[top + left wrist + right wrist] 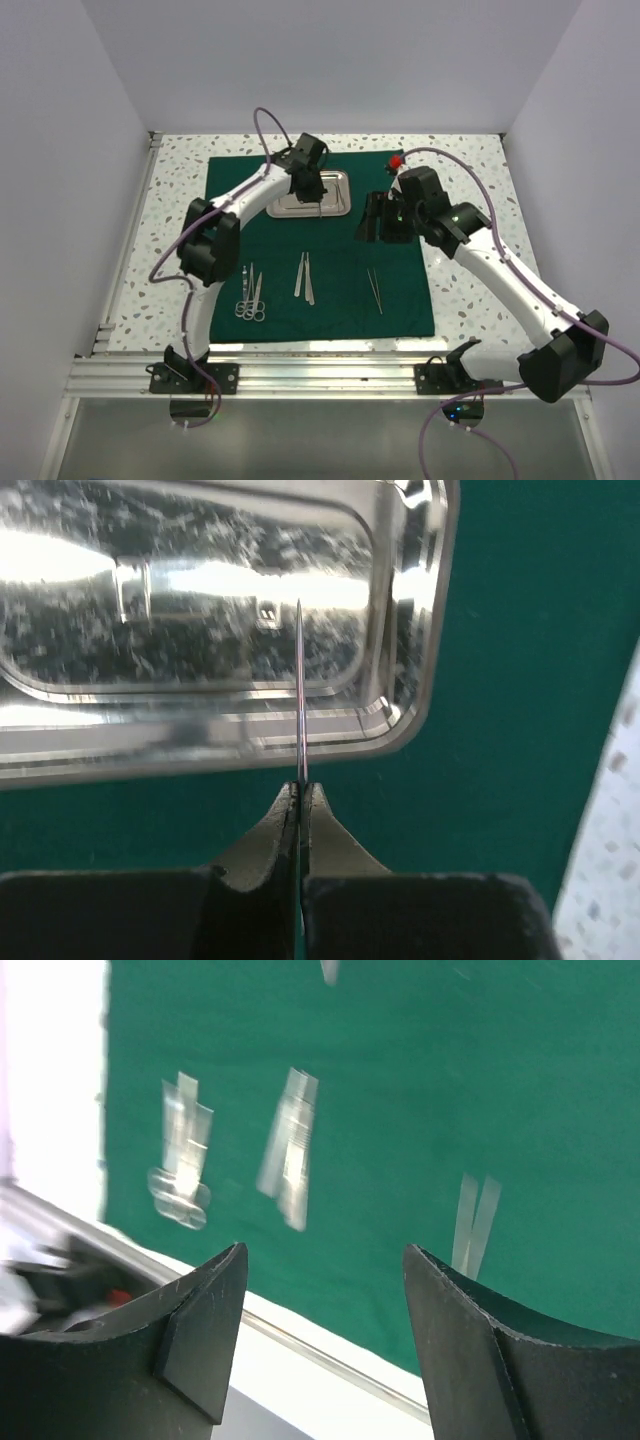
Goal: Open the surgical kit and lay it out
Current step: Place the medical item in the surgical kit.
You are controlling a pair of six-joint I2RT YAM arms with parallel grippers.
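Note:
The dark green cloth [330, 300] lies spread flat on the table. The steel tray [335, 185] sits at its far middle. My left gripper [316, 197] hangs over the tray's near rim [200, 745], shut on a thin silver instrument [300, 700] seen edge-on and pointing into the tray. Scissors [250, 302], forceps [303, 277] and tweezers [375, 290] lie in a row on the near half of the cloth. My right gripper [372, 228] is open and empty above the cloth [400, 1080], right of the tray. Its view shows the scissors [182, 1160], forceps [288, 1150] and tweezers [475, 1222], blurred.
The speckled table top [465, 170] shows around the cloth. An aluminium rail [320, 375] runs along the near edge and another along the left side [128, 250]. White walls close in the back and sides. A small red part [397, 160] sits by the right arm's cable.

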